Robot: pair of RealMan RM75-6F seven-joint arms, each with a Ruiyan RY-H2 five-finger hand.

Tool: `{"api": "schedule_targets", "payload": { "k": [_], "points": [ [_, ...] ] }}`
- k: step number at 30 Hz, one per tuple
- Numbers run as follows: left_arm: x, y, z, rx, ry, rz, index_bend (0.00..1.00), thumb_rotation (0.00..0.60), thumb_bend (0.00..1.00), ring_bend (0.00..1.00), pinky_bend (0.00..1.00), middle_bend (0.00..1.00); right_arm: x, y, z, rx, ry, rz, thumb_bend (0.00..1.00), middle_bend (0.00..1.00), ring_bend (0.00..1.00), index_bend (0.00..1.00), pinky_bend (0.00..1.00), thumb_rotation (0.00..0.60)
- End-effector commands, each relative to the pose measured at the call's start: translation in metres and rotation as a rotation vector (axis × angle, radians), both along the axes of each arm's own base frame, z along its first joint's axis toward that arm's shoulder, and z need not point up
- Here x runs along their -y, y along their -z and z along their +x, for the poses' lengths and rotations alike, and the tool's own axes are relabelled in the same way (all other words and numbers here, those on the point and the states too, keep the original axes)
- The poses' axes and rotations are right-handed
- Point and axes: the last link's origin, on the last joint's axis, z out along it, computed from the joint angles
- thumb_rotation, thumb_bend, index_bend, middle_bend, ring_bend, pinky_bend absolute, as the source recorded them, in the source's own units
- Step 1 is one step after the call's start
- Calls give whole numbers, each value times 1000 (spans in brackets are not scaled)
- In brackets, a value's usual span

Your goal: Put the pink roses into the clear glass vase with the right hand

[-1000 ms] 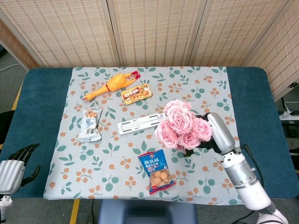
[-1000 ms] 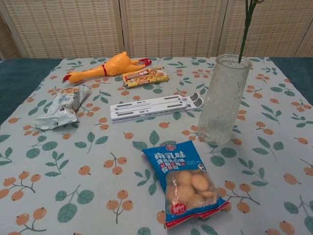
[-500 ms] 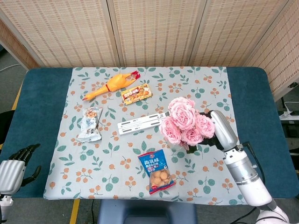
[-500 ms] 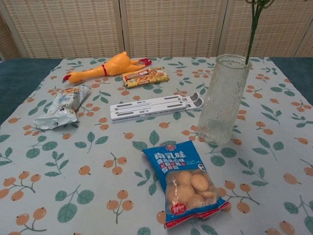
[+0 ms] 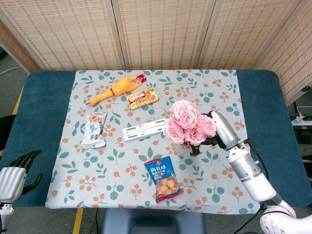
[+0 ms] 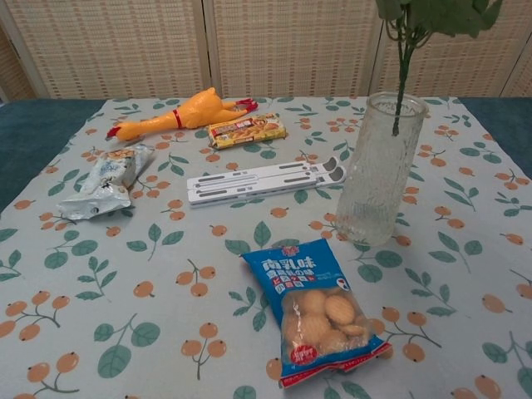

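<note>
The pink roses (image 5: 187, 123) are a bunch of blooms held up over the right middle of the table. My right hand (image 5: 213, 140) grips them from the right side and is mostly in plain view, only its fingertips in among the leaves. In the chest view the green stem (image 6: 401, 76) hangs down through the mouth of the clear glass vase (image 6: 378, 170), its tip just inside the top. Leaves (image 6: 440, 12) show at the upper edge there. The vase stands upright; in the head view the roses cover it. My left hand (image 5: 17, 171) hangs off the table's near left corner, holding nothing.
A blue cookie bag (image 6: 318, 309) lies in front of the vase and a white folding stand (image 6: 264, 180) to its left. Farther left and back lie a crumpled snack packet (image 6: 108, 179), a rubber chicken (image 6: 184, 112) and an orange snack bar (image 6: 247, 130).
The roses have come down and shifted slightly left, over the vase. The stem tip has sunk from the rim into the neck, and the leaves have dropped into the chest view. Left hand still.
</note>
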Motion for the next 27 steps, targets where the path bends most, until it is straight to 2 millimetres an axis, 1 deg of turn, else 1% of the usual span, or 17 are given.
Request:
{"api": "schedule_targets", "payload": {
  "k": [1,4,8,15,17,19,21,22,23,24,26,27],
  "points": [
    [0,0,0,-1,1,-1,159,600,373,268,443,217,-2,-3,5,-2,-9,-9,659,886,942,905,978,600],
    [0,0,0,-1,3,-1,159,600,373,269,443,217,-6,-6,5,-11,-5,-27,660,887,942,905,978,600],
    [1,0,1,0,4,0,160,600,372,269,443,217,-6,-8,-1,-19,20,-33,660,887,942,906,979,600],
    [0,2,0,-4,1,-7,159,600,372,270,443,218,4,-3,-18,-16,64,10,659,886,942,905,978,600],
    [0,2,0,-4,-1,-8,159,600,372,272,443,218,8,-1,-24,-12,77,24,655,886,942,892,979,600],
    [0,2,0,-4,-2,-8,159,600,373,273,443,218,12,1,-31,-21,86,35,591,886,942,828,978,600],
    [0,2,0,-3,-1,-8,159,600,374,273,444,218,15,3,-37,-35,97,53,425,887,942,690,978,600],
    [0,2,0,-3,-2,-8,159,600,374,273,443,218,15,4,-40,-43,101,62,366,887,942,632,978,600],
    [0,2,0,-3,-2,-7,159,600,373,273,443,218,16,5,-43,-55,105,74,323,887,942,584,978,600],
    [0,2,0,-3,-2,-7,159,600,373,273,443,218,17,6,-46,-64,108,82,258,887,942,497,978,600],
    [-1,2,0,-4,-2,-9,159,600,373,273,443,218,18,6,-50,-84,114,101,190,887,941,391,978,600],
    [-1,2,0,-4,-3,-9,159,600,373,273,443,218,18,7,-52,-90,118,109,149,887,941,319,978,600]
  ]
}}
